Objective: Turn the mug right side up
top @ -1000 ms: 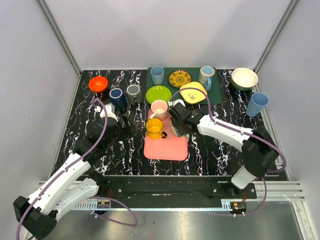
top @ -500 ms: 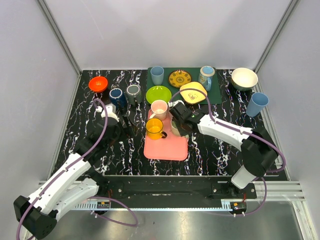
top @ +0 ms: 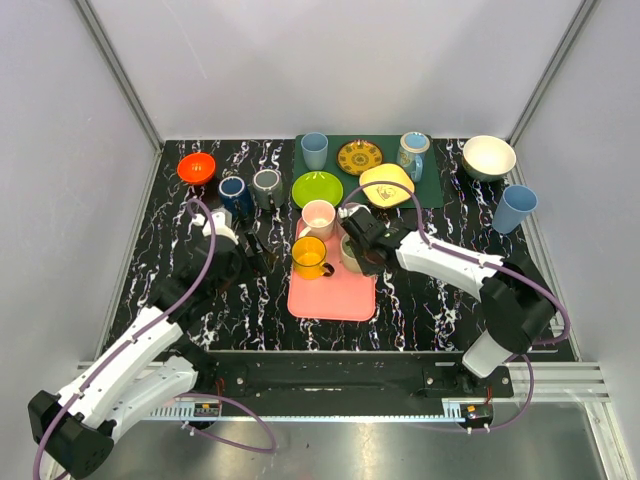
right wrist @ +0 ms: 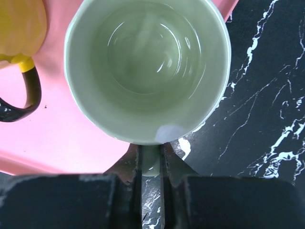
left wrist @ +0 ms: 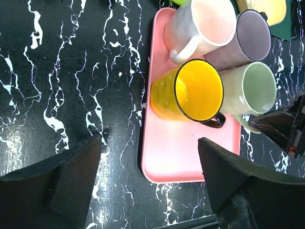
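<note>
A pale green mug [right wrist: 147, 71] stands at the right edge of the pink tray [top: 335, 295], its open mouth facing my right wrist camera. My right gripper [right wrist: 151, 152] is shut on the mug's handle [right wrist: 151, 166], which sits pinched between the two fingers. In the top view the right gripper [top: 358, 246] covers most of that mug. The left wrist view shows the mug [left wrist: 250, 88] beside a yellow mug [left wrist: 190, 90], a pinkish-white mug [left wrist: 202, 24] and a grey-purple mug [left wrist: 245, 38]. My left gripper [left wrist: 148, 143] hangs open over the table, left of the tray, holding nothing.
Behind the tray lie a green bowl [top: 317, 187], a blue mug [top: 235, 193], a grey mug [top: 267, 184] and an orange bowl [top: 196, 167]. A green mat [top: 430, 185] carries plates and cups. A white bowl [top: 489, 157] and blue cup [top: 514, 208] stand at the right.
My right gripper's jaws have closed onto the green mug's handle and the wrist has shifted slightly downward. The left gripper has narrowed a little but has stayed in place.
</note>
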`<state>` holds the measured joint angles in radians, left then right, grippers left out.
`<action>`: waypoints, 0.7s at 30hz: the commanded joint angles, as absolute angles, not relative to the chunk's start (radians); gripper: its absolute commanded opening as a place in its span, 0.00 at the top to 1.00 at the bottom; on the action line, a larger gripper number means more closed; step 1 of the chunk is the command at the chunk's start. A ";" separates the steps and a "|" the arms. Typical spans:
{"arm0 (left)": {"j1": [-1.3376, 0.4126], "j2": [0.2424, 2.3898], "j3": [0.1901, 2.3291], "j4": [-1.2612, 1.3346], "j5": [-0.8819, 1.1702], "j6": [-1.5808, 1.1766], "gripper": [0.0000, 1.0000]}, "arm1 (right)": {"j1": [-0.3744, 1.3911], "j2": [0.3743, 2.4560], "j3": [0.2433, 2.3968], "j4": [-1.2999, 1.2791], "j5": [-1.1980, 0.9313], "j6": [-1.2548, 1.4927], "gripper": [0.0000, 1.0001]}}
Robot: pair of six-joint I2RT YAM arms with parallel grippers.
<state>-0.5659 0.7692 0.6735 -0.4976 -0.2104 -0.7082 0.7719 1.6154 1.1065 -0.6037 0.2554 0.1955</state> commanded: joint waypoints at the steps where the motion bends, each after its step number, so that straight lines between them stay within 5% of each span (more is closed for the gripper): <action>1: -0.569 0.752 0.657 -0.453 -0.187 -0.716 0.18 | 0.764 1.591 1.126 -0.583 0.230 0.219 1.00; 15: -0.569 0.618 0.577 -0.384 -0.181 -0.776 0.04 | 0.762 1.292 1.115 -0.658 0.124 0.325 1.00; 21: -0.569 0.520 0.505 -0.224 -0.036 -0.827 0.01 | 0.744 1.050 1.032 -0.439 -0.050 0.486 1.00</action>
